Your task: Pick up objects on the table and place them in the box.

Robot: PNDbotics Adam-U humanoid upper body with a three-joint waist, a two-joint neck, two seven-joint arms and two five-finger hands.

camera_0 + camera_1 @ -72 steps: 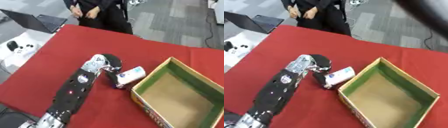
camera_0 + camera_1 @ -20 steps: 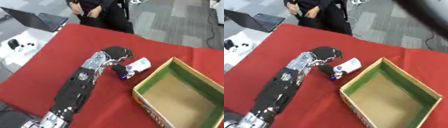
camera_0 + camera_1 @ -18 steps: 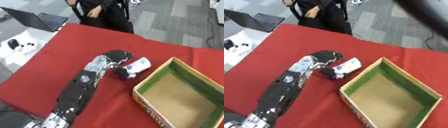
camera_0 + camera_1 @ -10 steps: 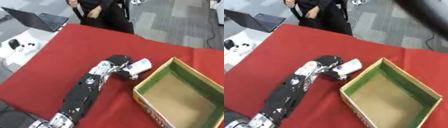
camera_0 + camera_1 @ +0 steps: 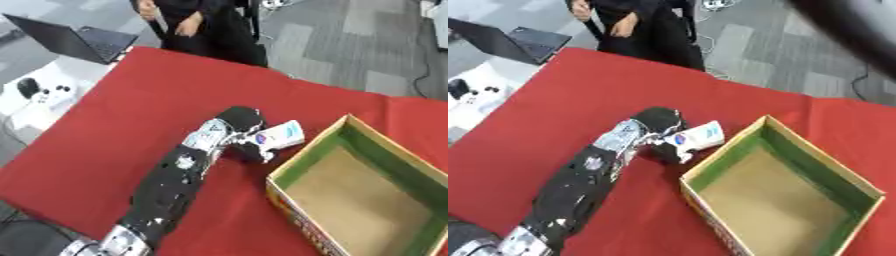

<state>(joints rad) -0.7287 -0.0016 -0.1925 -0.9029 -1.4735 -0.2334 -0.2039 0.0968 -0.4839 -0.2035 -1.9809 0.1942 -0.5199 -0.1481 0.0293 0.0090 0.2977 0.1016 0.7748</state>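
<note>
A small white packet with blue and red print [image 5: 278,135] is held just above the red table [image 5: 131,105], close to the near-left wall of the box. My left hand [image 5: 241,123] is curled round it, the black-and-silver arm reaching in from the lower left. The open cardboard box [image 5: 367,195] with green inner walls and a brown floor stands at the right and holds nothing that I can see. The right hand shows in neither view.
Off the table's left edge stand a laptop [image 5: 66,40] and a white surface with a game controller [image 5: 35,90]. A person in dark clothes [image 5: 197,25] sits beyond the far edge. A dark blurred shape [image 5: 850,30] crosses the upper right of the right eye view.
My left hand has carried the packet to the right, toward the box's near-left wall. The box has stayed where it was.
</note>
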